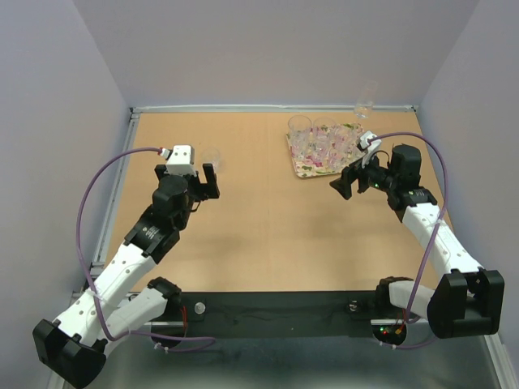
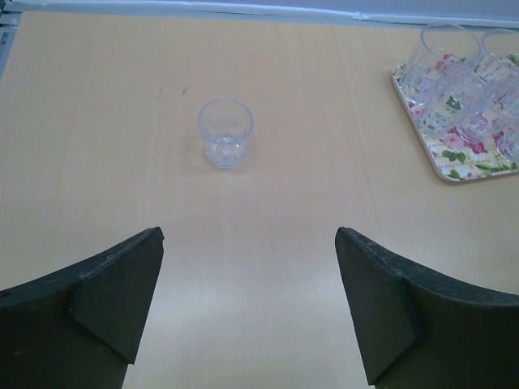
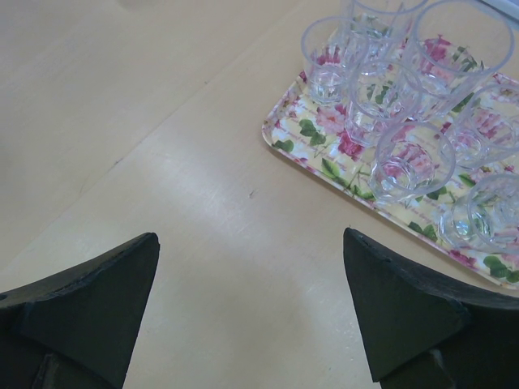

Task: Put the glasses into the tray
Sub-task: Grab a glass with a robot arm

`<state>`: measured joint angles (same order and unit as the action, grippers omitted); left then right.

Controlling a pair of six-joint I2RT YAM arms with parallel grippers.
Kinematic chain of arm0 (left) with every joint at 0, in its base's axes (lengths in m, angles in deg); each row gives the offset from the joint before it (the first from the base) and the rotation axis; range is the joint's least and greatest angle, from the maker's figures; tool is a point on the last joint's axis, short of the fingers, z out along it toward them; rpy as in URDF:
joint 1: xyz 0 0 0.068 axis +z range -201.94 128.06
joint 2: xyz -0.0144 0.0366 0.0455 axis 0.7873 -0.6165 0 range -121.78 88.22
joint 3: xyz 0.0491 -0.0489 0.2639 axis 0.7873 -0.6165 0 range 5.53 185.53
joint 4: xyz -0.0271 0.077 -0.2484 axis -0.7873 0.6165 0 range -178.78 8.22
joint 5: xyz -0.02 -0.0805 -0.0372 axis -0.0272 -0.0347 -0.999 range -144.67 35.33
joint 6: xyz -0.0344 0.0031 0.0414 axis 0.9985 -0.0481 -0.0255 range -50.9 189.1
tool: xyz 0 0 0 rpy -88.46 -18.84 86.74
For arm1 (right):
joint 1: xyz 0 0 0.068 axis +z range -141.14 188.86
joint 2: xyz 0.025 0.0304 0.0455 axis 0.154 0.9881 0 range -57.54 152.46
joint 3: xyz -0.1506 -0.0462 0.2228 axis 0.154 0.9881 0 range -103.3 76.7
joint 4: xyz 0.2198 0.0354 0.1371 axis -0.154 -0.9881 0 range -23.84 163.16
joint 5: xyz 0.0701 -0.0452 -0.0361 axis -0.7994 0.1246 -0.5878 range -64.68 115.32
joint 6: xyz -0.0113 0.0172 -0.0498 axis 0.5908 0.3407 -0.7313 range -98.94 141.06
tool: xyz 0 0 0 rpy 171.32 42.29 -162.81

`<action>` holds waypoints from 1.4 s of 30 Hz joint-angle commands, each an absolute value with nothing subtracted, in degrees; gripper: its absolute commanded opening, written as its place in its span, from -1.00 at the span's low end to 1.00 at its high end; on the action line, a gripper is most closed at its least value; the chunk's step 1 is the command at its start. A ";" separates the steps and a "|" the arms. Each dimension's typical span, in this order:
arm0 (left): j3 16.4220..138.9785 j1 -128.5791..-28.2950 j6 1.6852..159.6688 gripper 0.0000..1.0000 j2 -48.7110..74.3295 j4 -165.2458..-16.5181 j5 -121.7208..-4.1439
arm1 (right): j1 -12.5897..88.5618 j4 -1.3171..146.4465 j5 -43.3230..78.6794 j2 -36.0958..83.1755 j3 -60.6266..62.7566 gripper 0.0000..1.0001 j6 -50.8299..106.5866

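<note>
Left gripper [image 2: 247,235] is spread wide with nothing in it. It's lined up on the lone tumbler [image 2: 226,134], which stands upright on the table [image 2: 97,121], out beyond the fingers and well left of the tray [image 2: 442,166]. Right gripper [image 3: 250,237] is wide and empty too, hovering just off the near edge of the tray, where a bunch of glasses [image 3: 401,166] already stand packed together. One more glass [image 1: 365,101] sits off the tray by the far wall. My guess is these are light, rigid, slick and breakable. So I'd take the tumbler around its faceted lower wall, fingers on opposite sides, squeeze gently, then set it into a gap without knocking the neighbours.
</note>
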<state>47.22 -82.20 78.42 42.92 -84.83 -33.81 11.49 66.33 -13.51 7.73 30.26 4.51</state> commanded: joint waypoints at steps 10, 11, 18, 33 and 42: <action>49.21 -81.91 82.10 0.97 41.46 -88.43 -35.68 | 10.97 68.94 -14.23 6.53 30.47 0.99 4.54; 49.13 -81.91 82.37 0.97 41.37 -88.43 -35.77 | 10.97 68.85 -14.23 6.53 30.47 0.99 4.54; 49.30 -81.56 85.97 0.97 38.83 -91.59 -36.83 | 10.97 68.94 -14.58 6.36 30.56 1.00 4.54; 51.85 -75.15 92.38 0.97 31.00 -94.75 -43.59 | 10.88 68.85 -15.20 5.83 30.56 0.99 4.80; 57.20 -69.26 97.22 0.96 22.75 -95.99 -48.60 | 10.62 68.94 -15.46 5.57 30.56 1.00 4.98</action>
<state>52.47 -70.48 94.35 25.10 -92.46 -46.20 11.43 66.33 -14.21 7.60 30.26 4.55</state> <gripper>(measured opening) 0.985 0.995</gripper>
